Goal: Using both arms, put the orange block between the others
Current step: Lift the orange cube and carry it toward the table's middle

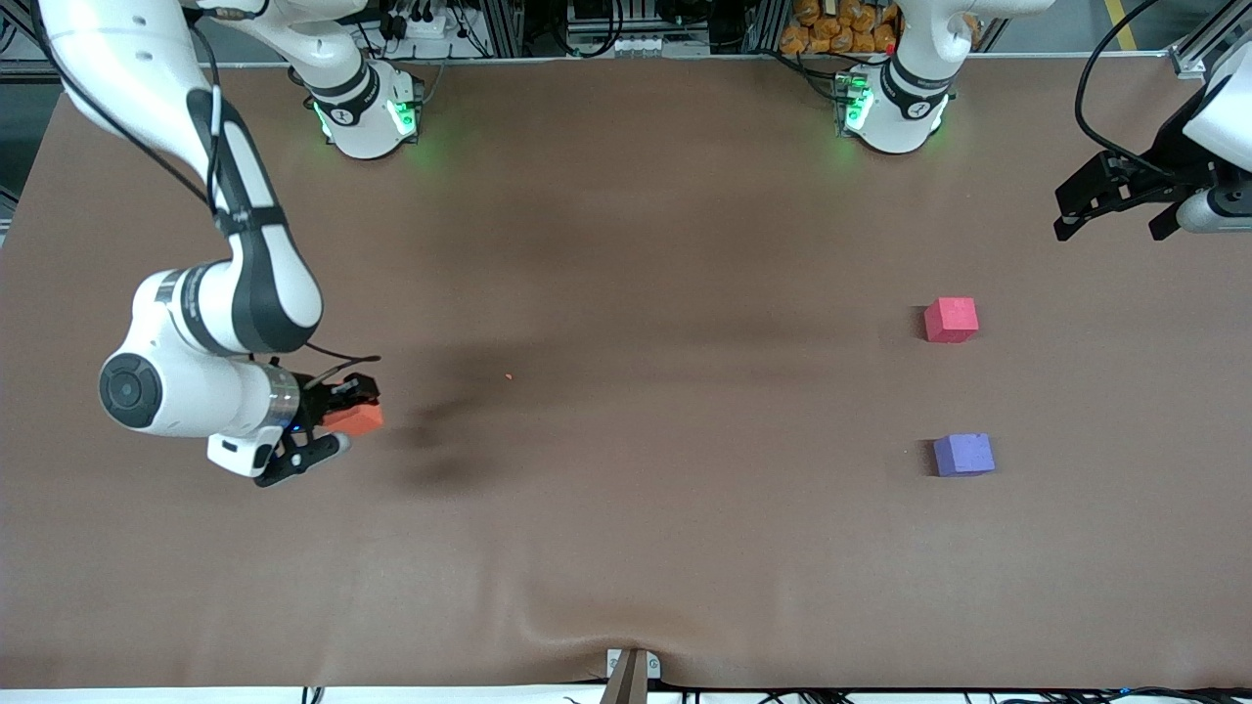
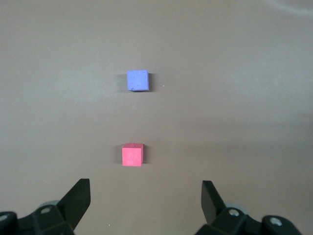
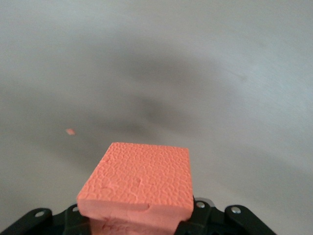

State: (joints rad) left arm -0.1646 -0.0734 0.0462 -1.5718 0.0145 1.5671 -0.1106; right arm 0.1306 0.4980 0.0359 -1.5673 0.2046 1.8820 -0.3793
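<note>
At the right arm's end of the table, my right gripper (image 1: 348, 418) is shut on the orange block (image 1: 360, 420). It holds the block well above the brown cloth. In the right wrist view the orange block (image 3: 139, 182) fills the foreground and hides the fingertips. The red-pink cube (image 1: 951, 320) and the purple cube (image 1: 963, 455) sit apart toward the left arm's end, the purple one nearer the front camera. My left gripper (image 1: 1115, 205) hangs open and empty above the table edge at that end. In its wrist view the left gripper (image 2: 145, 193) faces the red-pink cube (image 2: 132, 155) and purple cube (image 2: 138, 81).
A tiny orange crumb (image 1: 509, 376) lies on the cloth between the two ends, also visible as a crumb (image 3: 70, 131) in the right wrist view. A clamp (image 1: 631, 673) pinches the cloth at the front edge, with a wrinkle beside it.
</note>
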